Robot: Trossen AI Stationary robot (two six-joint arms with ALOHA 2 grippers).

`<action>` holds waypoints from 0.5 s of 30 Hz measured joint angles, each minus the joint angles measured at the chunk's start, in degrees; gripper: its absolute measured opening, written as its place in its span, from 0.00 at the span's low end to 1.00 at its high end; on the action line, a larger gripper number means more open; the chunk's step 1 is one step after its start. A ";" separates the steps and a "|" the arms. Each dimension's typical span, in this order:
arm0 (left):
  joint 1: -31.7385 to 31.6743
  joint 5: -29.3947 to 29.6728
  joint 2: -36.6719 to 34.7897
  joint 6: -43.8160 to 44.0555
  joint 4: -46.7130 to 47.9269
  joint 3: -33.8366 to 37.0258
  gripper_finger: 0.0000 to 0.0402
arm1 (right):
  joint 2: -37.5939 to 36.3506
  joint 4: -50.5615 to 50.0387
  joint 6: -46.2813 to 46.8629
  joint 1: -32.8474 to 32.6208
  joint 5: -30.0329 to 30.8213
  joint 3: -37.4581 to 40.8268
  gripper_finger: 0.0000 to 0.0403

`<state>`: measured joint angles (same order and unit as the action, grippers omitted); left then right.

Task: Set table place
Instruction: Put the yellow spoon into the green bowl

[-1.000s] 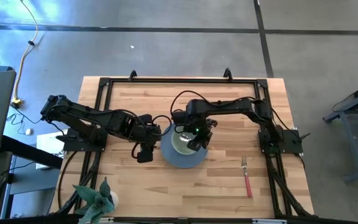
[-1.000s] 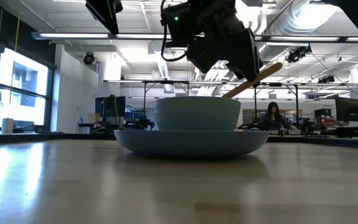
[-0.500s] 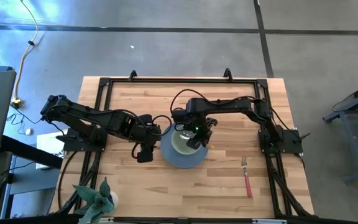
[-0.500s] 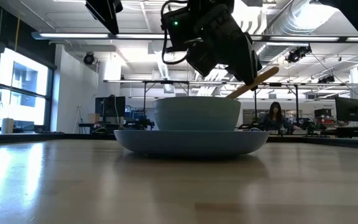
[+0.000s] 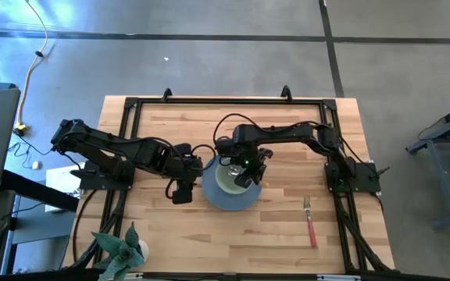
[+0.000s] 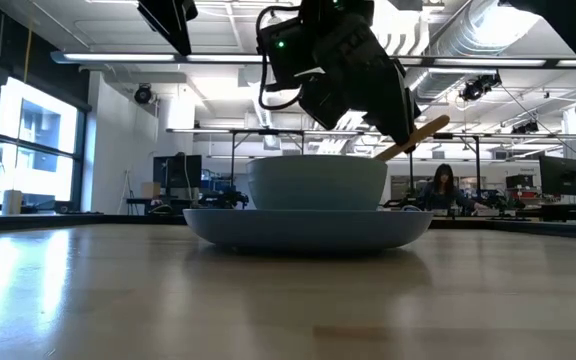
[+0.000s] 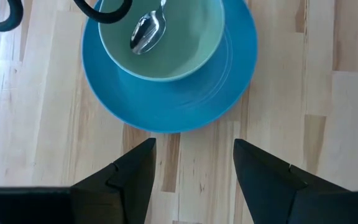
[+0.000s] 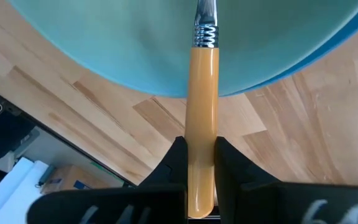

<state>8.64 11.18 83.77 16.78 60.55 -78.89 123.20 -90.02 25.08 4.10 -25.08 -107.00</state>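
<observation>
Blue-grey stoneware marks the middle of the setting: the plate (image 5: 230,195) is laid near the centre of the light wood desk (image 5: 280,234), and the pale green bowl (image 5: 231,179) is stacked on it, slightly toward the far side of the plate. These two pieces are judged to be placed.

The yellow-handled spoon (image 8: 202,124) is in hand. Its handle is clamped between the fingers of the right pincer (image 5: 245,168), which is held just above the bowl, and the metal spoon head is seen lying inside the bowl in the left wrist view. In the low view the handle is seen slanting up out of the bowl to the right. The spoon is therefore not yet released, and whether it is meant to be left in the bowl or laid beside the plate cannot be told.

The red-handled fork (image 5: 311,222) is lying on the desk well to the right of the plate, nearer the front edge, untouched; it is judged to be the remaining item.

The left pincer (image 5: 181,190) is held wide and empty just to the left of the plate, high over the desk.

A potted plant (image 5: 122,248) is seen at the near left corner.
</observation>
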 joint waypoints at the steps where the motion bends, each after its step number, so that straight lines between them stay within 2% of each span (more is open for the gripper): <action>1: 0.00 0.00 0.00 0.00 -0.02 0.00 0.50 | 0.00 0.00 0.10 0.00 0.31 0.00 0.02; 15: 0.00 0.00 0.00 0.00 -0.07 0.00 0.50 | -0.02 0.03 0.09 -0.02 1.45 0.04 0.02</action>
<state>8.64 11.18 83.77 16.78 60.49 -78.89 123.17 -89.99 25.17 4.08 -23.63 -106.96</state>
